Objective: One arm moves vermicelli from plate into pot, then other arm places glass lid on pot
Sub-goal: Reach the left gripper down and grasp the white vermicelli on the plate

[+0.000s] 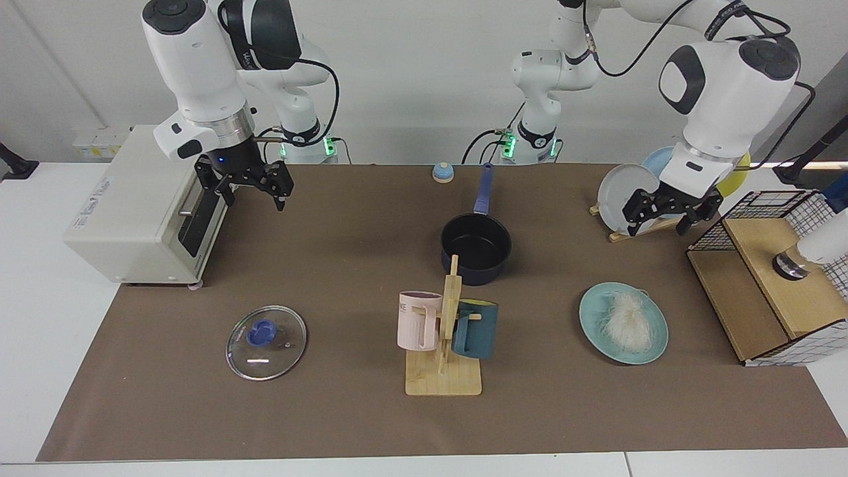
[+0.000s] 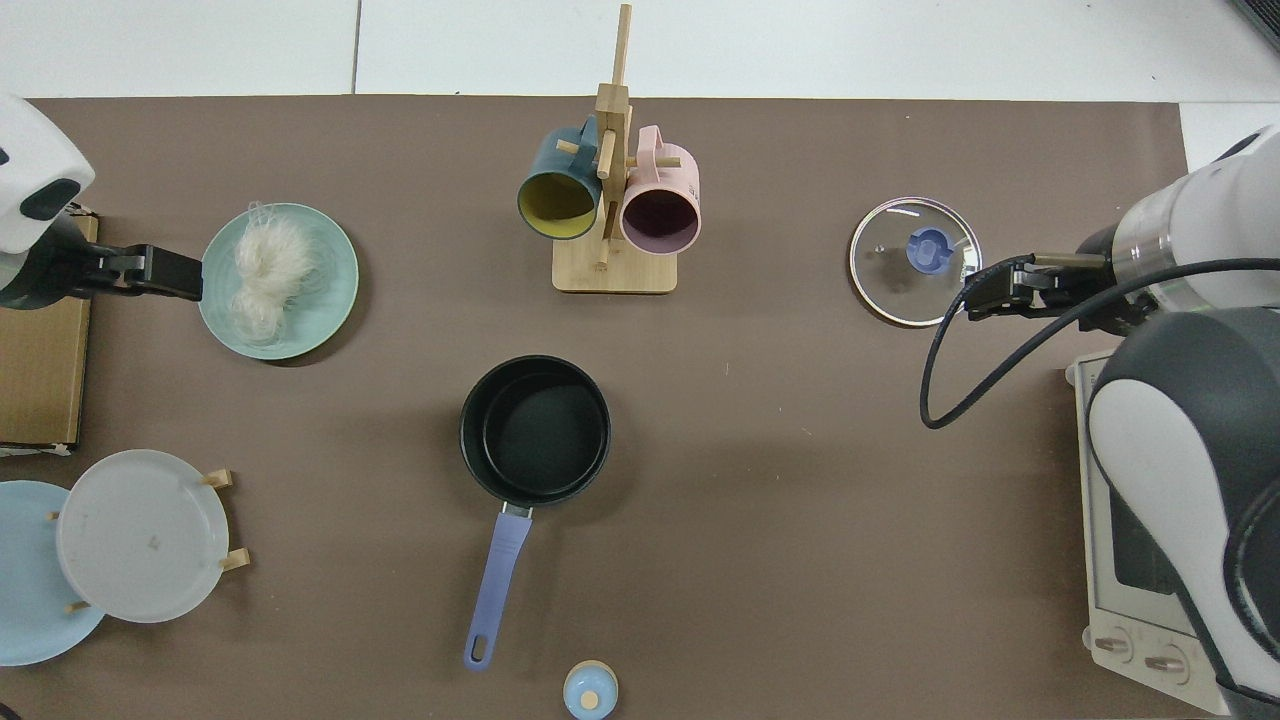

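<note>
The vermicelli point(image 1: 626, 321) point(image 2: 265, 275) lies as a whitish tangle on the teal plate point(image 1: 591, 310) point(image 2: 328, 270). My left gripper point(image 1: 664, 217) point(image 2: 150, 272) hangs open in front of the plate rack, above and behind that plate; in the top view it reaches the plate's rim. The dark pot point(image 1: 476, 248) point(image 2: 535, 428) stands mid-table, nothing in it, with its blue handle point(image 1: 485, 189) pointing to the arms' side. The glass lid point(image 1: 266, 341) point(image 2: 912, 260) lies flat, blue knob up. My right gripper point(image 1: 248, 192) point(image 2: 990, 290) waits open by the toaster oven, above and beside the lid.
A wooden mug stand point(image 1: 444, 377) point(image 2: 612, 270) with a pink and a dark teal mug stands in front of the pot. A toaster oven point(image 1: 132, 205) point(image 2: 1130, 560), a plate rack point(image 1: 626, 195) point(image 2: 140, 535), a wire-and-wood box point(image 1: 775, 278) and a small blue bell point(image 1: 442, 172) ring the mat.
</note>
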Tool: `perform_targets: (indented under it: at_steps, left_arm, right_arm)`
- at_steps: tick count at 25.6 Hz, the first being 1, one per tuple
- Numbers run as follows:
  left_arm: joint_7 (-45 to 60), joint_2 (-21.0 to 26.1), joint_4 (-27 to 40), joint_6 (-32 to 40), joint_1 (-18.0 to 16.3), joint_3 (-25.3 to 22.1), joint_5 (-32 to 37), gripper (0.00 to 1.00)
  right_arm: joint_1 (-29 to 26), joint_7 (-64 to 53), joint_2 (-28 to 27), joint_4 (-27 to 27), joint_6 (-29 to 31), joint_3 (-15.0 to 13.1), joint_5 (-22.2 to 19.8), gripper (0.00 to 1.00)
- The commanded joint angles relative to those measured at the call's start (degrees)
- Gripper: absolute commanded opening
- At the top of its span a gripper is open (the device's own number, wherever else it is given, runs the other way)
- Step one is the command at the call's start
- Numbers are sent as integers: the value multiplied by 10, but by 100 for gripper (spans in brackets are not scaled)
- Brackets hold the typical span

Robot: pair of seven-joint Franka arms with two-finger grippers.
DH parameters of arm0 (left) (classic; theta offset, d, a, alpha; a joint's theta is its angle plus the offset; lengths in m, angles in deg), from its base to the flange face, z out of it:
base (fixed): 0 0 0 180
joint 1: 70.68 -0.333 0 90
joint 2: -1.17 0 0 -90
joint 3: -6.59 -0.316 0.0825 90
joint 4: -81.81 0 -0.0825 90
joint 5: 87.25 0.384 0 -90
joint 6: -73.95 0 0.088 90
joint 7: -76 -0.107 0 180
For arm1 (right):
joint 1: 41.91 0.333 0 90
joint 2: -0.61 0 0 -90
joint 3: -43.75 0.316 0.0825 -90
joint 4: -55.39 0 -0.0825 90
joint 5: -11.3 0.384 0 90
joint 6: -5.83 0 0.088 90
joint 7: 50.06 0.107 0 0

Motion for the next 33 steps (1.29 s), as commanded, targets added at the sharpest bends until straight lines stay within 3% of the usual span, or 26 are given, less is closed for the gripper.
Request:
perform_targets:
  at_steps: [1, 17, 33]
  left_arm:
    - [-15, 52, -27, -42, 6, -10, -1, 100]
    - [-20, 177, 10, -234, -6, -18, -9, 100]
    - [-14, 241, 39, -312, -10, -18, -15, 97]
  right_arm:
    - [-7, -1, 14, 11, -9, 5, 3, 100]
    - [-8, 0, 14, 11, -9, 5, 3, 100]
    - [1, 0, 13, 6, -8, 6, 3, 100]
